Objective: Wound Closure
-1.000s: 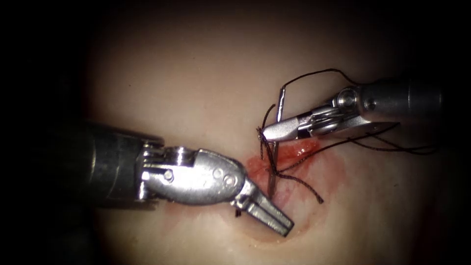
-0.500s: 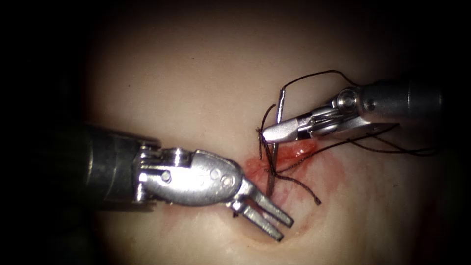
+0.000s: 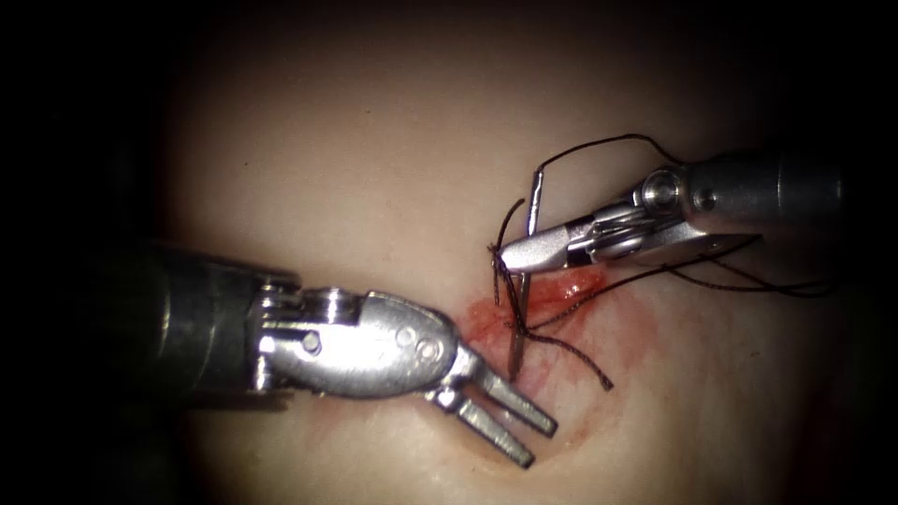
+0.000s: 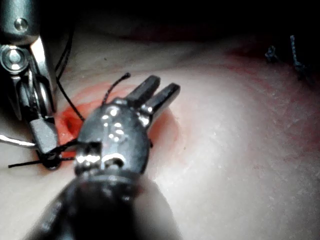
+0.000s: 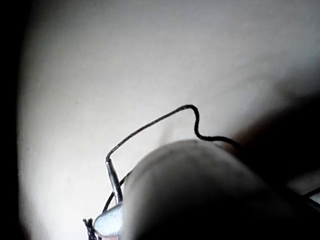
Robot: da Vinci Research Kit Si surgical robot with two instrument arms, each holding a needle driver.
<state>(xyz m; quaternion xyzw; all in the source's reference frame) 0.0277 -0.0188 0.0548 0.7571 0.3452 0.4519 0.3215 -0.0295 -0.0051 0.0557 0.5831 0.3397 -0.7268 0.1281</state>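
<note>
Two tools meet over the tissue (image 3: pixel 374 159) in the endoscope view. From the right of the frame, the right tool (image 3: pixel 510 254) reaches in with its jaws closed on the needle (image 3: pixel 524 271), gripping it about midway along its curve. The needle stands nearly upright: its swaged end sits above the jaws, where the thread (image 3: pixel 599 142) leaves it and arcs toward the upper right, and its lower end reaches down to the cut (image 3: pixel 571 285) amid the red fluid (image 3: pixel 486 323). Whether the point is in the tissue cannot be told. More thread crosses the needle below the jaws, with one strand trailing toward the lower right and others running off to the right edge. From the left of the frame, the left tool (image 3: pixel 533 441) lies low and left of the cut, jaws parted a little and holding nothing, its tips just beside the needle's lower end.

Seen from the left wrist, the left tool (image 4: pixel 160 92) shows its two jaws slightly apart and empty over the tissue (image 4: pixel 240 150). The right tool (image 4: pixel 47 150) hangs near the red fluid (image 4: pixel 75 117), thread (image 4: pixel 30 162) gathered at its tip.

Seen from the right wrist, the thread (image 5: pixel 155 122) curves over pale tissue (image 5: pixel 150 50) from the end of the needle (image 5: pixel 114 180).
</note>
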